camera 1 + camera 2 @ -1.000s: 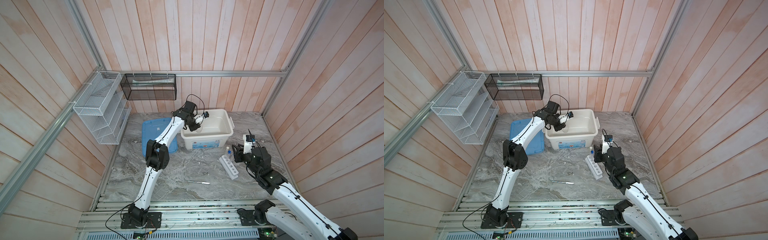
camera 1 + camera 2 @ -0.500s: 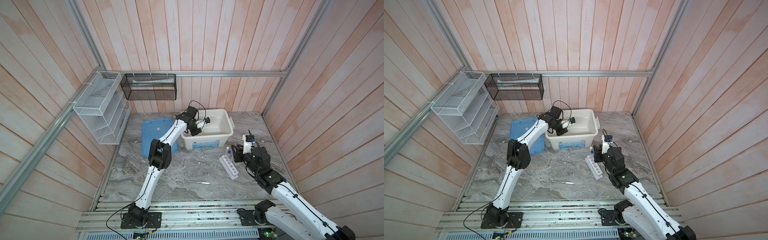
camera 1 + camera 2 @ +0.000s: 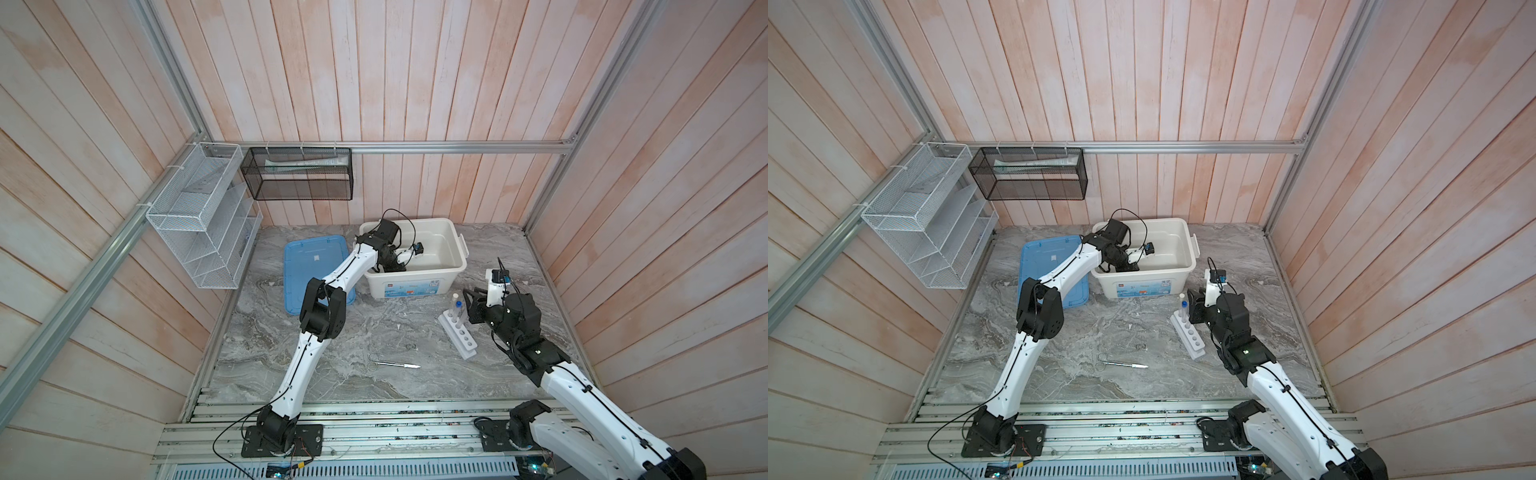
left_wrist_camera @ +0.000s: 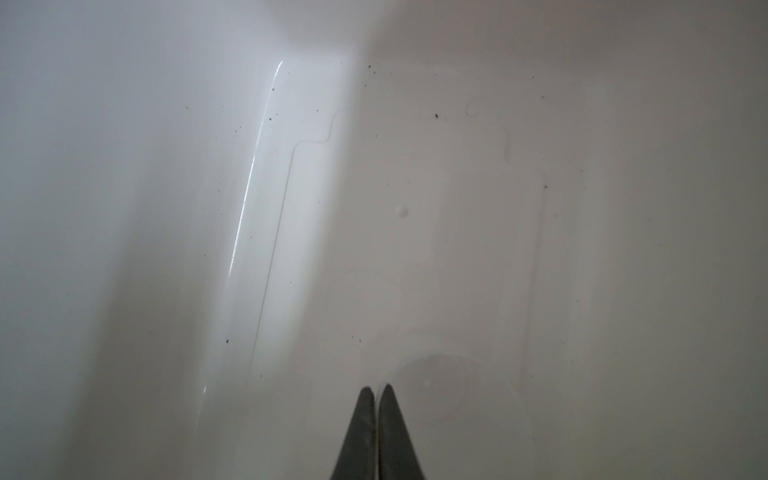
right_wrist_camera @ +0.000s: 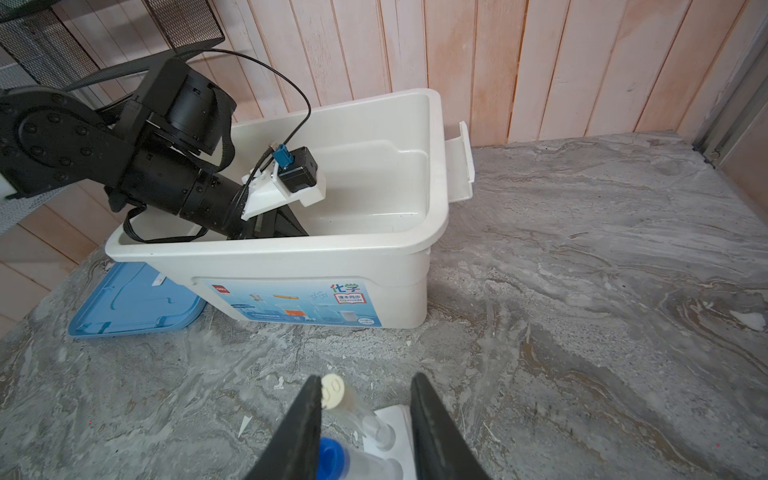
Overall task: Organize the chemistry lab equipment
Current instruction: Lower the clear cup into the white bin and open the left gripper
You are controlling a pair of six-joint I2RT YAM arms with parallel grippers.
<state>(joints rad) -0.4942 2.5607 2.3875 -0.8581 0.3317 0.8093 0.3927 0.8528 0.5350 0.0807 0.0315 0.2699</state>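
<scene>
My left gripper (image 4: 376, 388) is down inside the white bin (image 3: 457, 257), just above its floor. It is shut, and the faint rim of the clear round dish (image 4: 469, 399) runs in between its fingertips. The white six-hole rack (image 3: 457, 334) lies in front of the bin's right end. A white-capped tube (image 5: 332, 390) and a blue-capped tube (image 5: 330, 455) stand in the rack's far end. My right gripper (image 5: 365, 384) is open just right of that end. A thin silver tool (image 3: 401, 365) lies near the table's front.
A blue lid (image 3: 316, 266) lies flat left of the bin, partly under the left arm. A white wire-mesh rack (image 3: 199, 216) and a black one (image 3: 297, 174) hang on the back left walls. Wooden walls close three sides.
The left arm has lowered its gripper from above the bin's rim down into the bin. The right arm has not moved.
</scene>
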